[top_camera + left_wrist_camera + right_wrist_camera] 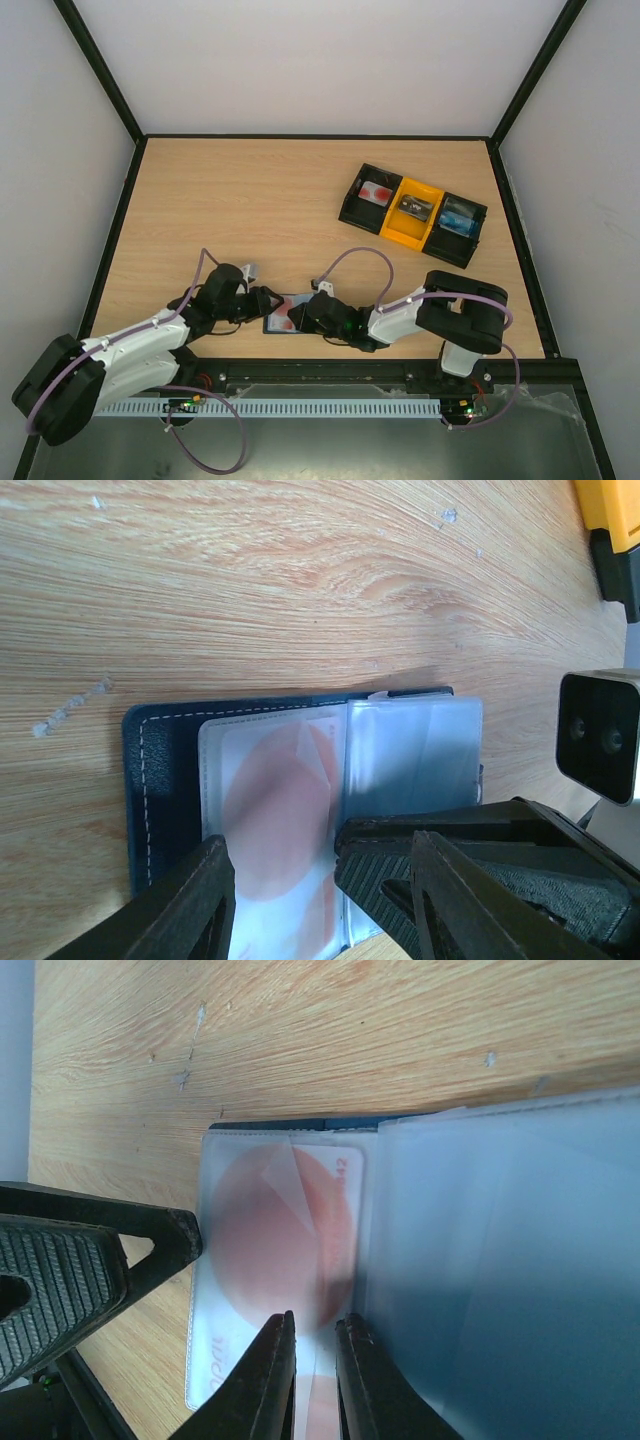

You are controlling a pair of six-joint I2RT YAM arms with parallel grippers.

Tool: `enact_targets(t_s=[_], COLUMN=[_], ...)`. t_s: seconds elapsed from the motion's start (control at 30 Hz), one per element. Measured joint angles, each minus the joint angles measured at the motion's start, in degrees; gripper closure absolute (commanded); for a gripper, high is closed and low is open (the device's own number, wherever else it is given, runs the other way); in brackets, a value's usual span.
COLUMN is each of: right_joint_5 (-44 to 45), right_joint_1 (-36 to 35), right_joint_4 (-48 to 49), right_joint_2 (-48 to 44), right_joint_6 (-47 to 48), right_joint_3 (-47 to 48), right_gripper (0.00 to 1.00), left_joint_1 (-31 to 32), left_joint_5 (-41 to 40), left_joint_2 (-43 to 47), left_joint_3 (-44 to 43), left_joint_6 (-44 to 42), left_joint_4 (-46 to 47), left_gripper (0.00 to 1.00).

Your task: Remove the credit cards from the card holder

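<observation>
The navy card holder lies open near the table's front edge. It also shows in the left wrist view and the right wrist view. The pinkish-white card with the red spot sits in its clear left pocket. The black card is out of view. My right gripper has its tips on the card near the spine, jaws a narrow gap apart. My left gripper is open, straddling the card's near end and the right gripper's finger.
The black-and-yellow three-compartment tray stands at the back right with a small item in each compartment; its yellow corner shows in the left wrist view. Black frame posts and white walls bound the table.
</observation>
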State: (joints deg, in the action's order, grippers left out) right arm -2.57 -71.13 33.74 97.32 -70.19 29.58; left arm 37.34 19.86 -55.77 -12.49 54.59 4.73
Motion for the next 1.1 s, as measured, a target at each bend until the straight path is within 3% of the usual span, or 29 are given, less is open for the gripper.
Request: enact_targets(t_s=[1.1], right_joint_5=[-0.17], right_joint_1=[0.00], right_joint_4=[-0.52], right_joint_2=[1.33], right_joint_6=[0.31], right_joint_3=[1.77], right_gripper=[0.86], left_joint_1=[-1.07], left_joint_5=[-1.95], left_joint_2=[1.68], left_joint_3=[-1.73], left_joint_6=[-1.77], left_joint_4=[-4.90], left_gripper=[0.50])
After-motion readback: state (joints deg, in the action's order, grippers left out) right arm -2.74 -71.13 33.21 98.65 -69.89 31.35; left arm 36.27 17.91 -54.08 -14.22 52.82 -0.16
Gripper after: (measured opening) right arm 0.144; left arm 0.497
